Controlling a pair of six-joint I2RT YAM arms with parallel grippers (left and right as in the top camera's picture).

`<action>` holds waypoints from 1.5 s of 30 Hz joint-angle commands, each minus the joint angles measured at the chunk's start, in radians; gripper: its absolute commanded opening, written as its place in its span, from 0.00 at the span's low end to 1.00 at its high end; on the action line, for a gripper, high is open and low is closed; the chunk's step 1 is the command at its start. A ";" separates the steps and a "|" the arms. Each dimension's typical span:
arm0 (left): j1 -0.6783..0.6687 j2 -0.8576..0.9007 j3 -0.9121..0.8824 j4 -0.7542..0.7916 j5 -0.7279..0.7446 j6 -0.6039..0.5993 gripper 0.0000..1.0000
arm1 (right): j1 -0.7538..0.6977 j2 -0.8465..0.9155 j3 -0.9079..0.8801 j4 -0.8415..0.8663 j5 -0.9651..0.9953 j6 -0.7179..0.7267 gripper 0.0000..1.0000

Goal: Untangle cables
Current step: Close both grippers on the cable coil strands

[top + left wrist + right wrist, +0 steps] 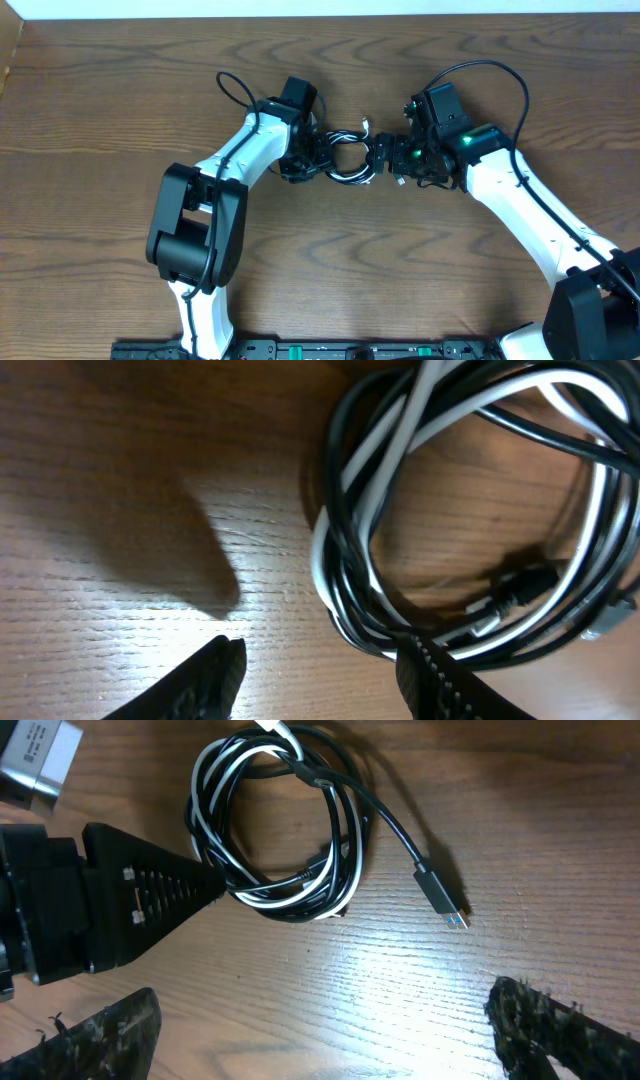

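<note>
- The cables [348, 177], two black and one white, lay wound together in one loose coil on the table [120, 90], near its middle and between the two arms.
- The left fingers [215, 675] stood partly open, low over the wood. One ribbed finger met the coil's edge and the other hung over bare table beside it. A few strands of the coil lay in the gap between them, but nothing was clamped.
- The right fingers [110, 1030] were spread wide and held nothing, staying clear of the coil.
- One black cable's end trailed out of the coil, and its blue-tipped plug [443, 903] lay flat on the table, apart from the loops.
- A second small plug [520, 585] lay inside the ring of the coil.
</note>
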 commanded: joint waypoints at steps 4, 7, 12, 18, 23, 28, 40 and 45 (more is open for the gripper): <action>-0.025 0.012 0.001 0.042 -0.066 -0.051 0.48 | 0.005 0.008 0.020 0.002 0.011 0.015 0.99; -0.027 0.012 0.001 0.056 -0.069 -0.051 0.42 | 0.005 0.008 0.020 0.001 0.011 0.015 0.99; -0.027 0.012 -0.018 0.055 -0.108 -0.110 0.42 | 0.005 0.008 0.020 -0.006 0.011 0.015 0.99; -0.026 0.012 -0.038 0.071 -0.116 -0.125 0.32 | 0.005 0.008 0.020 -0.005 0.010 0.015 0.99; -0.026 0.011 -0.033 0.078 -0.106 -0.124 0.08 | 0.005 0.008 0.020 -0.006 0.011 0.015 0.99; -0.025 -0.031 0.001 0.056 -0.001 -0.060 0.07 | 0.005 0.008 0.020 -0.006 0.011 0.015 0.99; -0.025 -0.383 0.011 0.055 0.050 0.001 0.08 | 0.001 0.008 0.020 0.051 0.042 0.036 0.99; -0.025 -0.463 0.011 0.055 0.050 0.003 0.08 | 0.004 0.008 0.020 0.095 -0.132 0.012 0.99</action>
